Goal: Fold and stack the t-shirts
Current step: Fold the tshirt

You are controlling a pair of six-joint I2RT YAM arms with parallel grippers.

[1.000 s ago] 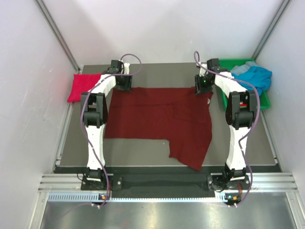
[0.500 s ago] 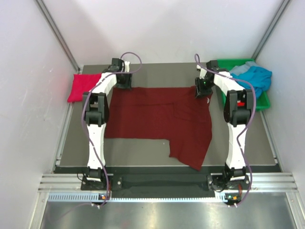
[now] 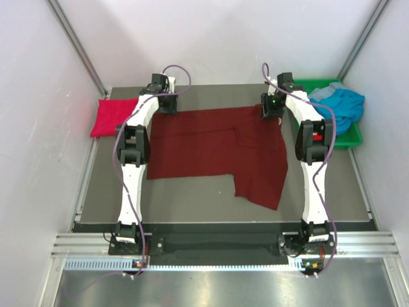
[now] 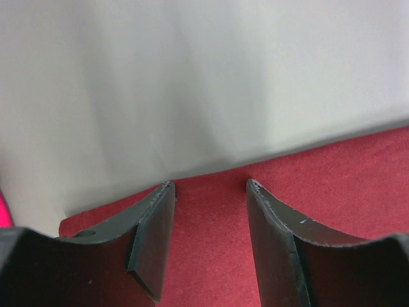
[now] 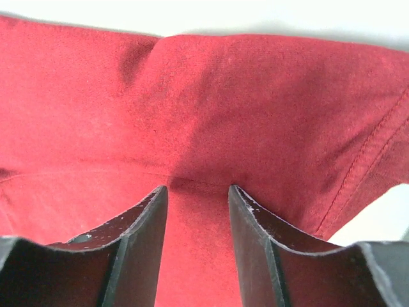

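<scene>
Top view: the dark maroon t-shirt [image 3: 211, 144] lies spread flat in the centre of the grey table [image 3: 185, 198]. Its far hem is in the upper middle of the frame. One portion hangs lower toward the lower right, ending short of the table's near edge.

Left gripper [image 3: 167, 106]: at the shirt's upper-left corner. Left wrist view: fingers [image 4: 153, 224] stand apart, flat maroon cloth fills the gap, and the cloth's edge runs just past the tips. No fold is pinched.

Right gripper [image 3: 270, 110]: at the shirt's upper-right corner. Right wrist view: fingers [image 5: 144, 224] are likewise apart over the cloth, with a shallow crease meeting the gap at the tips and a stitched seam to the right. The tips of both grippers look to rest on the fabric, but contact is not certain from these angles.

The bright crimson t-shirt [image 3: 112, 116] sits folded at the table's upper-left edge, well apart from the maroon one. The teal-blue t-shirt [image 3: 342, 102] is bunched in the green bin [image 3: 353, 136] at the upper right, spilling over the bin's right rim.
</scene>
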